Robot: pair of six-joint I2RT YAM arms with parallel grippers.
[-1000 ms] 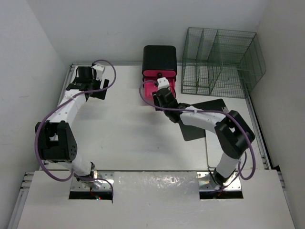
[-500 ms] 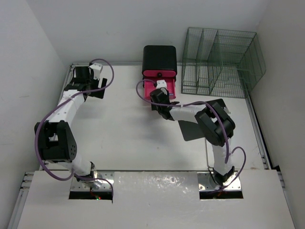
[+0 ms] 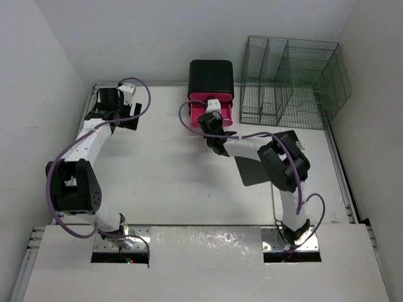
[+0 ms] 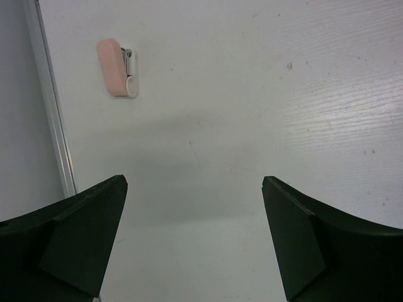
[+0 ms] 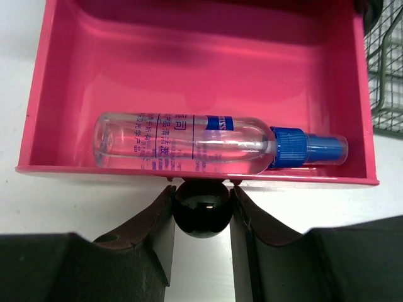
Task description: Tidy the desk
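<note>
The white desk (image 3: 165, 182) holds a black box (image 3: 211, 77) with a pink drawer (image 3: 221, 113) pulled out at its front. In the right wrist view the drawer (image 5: 189, 63) holds a clear spray bottle (image 5: 189, 143) with a blue cap, lying on its side. My right gripper (image 5: 201, 192) is shut on the drawer's black round knob (image 5: 200, 215); it shows in the top view (image 3: 211, 119). My left gripper (image 3: 115, 116) is open and empty at the far left corner, above bare desk (image 4: 252, 94). A small pink and white object (image 4: 118, 76) lies beyond it.
A green wire-mesh organizer (image 3: 291, 82) stands at the back right, next to the box. A flat black sheet (image 3: 261, 165) lies under the right arm. A grey rail (image 4: 50, 107) runs along the desk's left edge, close to the left gripper. White walls enclose the desk.
My right gripper has moved toward the black box with the knob in it, and the right elbow has folded in. The left arm has barely moved.
</note>
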